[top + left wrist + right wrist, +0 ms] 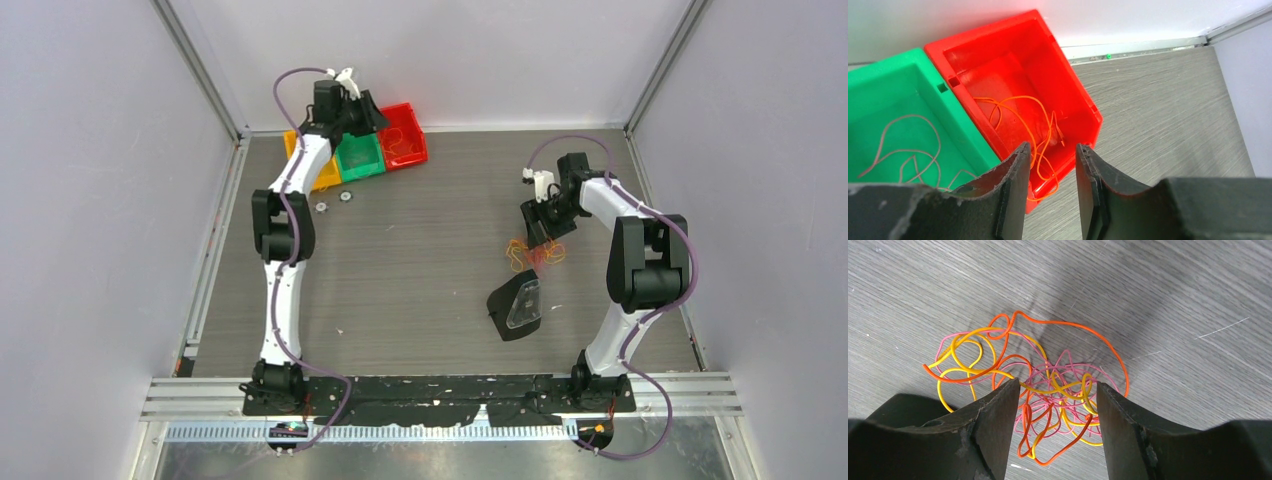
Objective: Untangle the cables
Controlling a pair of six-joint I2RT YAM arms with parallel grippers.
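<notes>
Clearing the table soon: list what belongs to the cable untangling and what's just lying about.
Job: tangled cables; orange cable in red bin; pink cable in green bin.
Lying about: black object with clear cover; two small rings.

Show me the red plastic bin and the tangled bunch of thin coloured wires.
red plastic bin (998, 65): left wrist view, bare inside.
tangled bunch of thin coloured wires (1058, 385): right wrist view, dense middle.
</notes>
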